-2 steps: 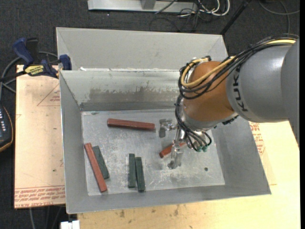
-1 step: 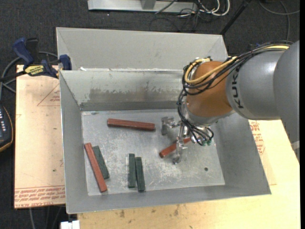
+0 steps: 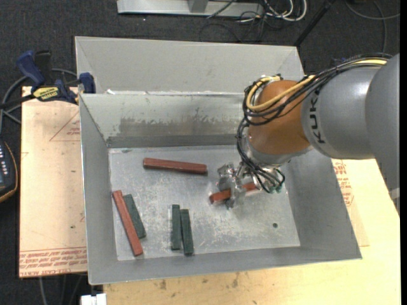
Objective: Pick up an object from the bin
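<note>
Orange-capped arm [image 3: 286,122] at right hangs its gripper [image 3: 232,186] over a short red bar [image 3: 220,197] mid-frame; clenched or released, cannot tell.

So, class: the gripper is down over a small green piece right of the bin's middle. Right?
No, the piece is red, not green. The camera view shows the gripper down over a small red piece right of the bin's middle.

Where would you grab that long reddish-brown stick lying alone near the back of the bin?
Take the reddish-brown stick at its middle, from straight above, pinching across its narrow width. It lies flat on the bin floor, with bare metal along both long sides; a centred hold should keep it level.
</note>
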Robot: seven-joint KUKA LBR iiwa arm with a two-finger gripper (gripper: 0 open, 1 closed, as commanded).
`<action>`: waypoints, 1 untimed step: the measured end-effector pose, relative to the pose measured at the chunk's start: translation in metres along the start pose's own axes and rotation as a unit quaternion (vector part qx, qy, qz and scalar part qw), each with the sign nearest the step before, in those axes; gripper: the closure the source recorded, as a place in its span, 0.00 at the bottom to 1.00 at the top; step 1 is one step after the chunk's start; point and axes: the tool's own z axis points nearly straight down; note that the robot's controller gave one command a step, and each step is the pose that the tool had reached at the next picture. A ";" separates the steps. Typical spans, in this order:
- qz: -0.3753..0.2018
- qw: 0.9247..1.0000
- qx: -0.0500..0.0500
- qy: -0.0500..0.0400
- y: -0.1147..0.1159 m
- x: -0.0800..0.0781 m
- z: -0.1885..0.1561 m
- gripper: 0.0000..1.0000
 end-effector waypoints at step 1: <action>-0.011 1.000 0.001 -0.004 0.006 -0.005 -0.082 1.00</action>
